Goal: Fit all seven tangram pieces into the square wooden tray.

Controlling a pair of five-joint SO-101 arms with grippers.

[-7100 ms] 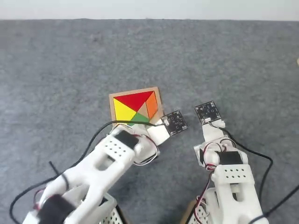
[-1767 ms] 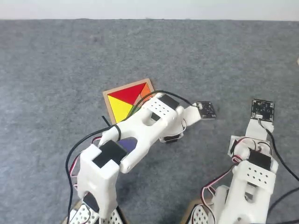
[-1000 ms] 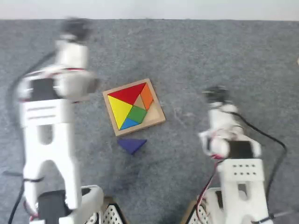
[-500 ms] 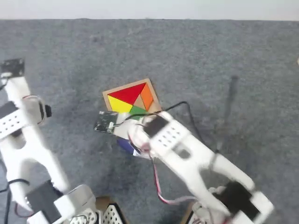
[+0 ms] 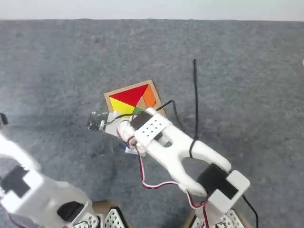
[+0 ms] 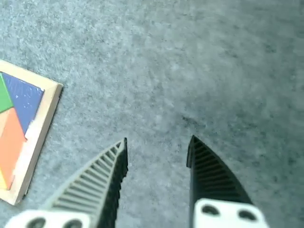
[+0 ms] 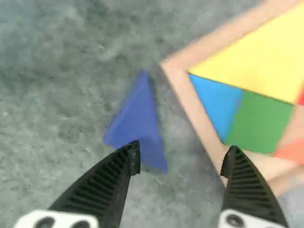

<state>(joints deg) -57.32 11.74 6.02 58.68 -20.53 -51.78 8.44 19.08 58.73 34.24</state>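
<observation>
right tool (image 7: 184, 152) wide open; empty; above blue triangle (image 7: 137, 123) lying just beside tray (image 7: 183, 102) corner | left tool (image 6: 158, 140) open; empty; over grey bench (image 6: 199, 57) near tray edge

The table (image 5: 247, 71) is covered edge to edge in grey felt. On it lie the wooden tray (image 7: 186, 104), flat, and a dark blue triangle (image 7: 137, 118) just outside the tray's rim near one corner.

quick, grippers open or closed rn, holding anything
left gripper: open, empty
right gripper: open, empty, by the blue triangle
</observation>
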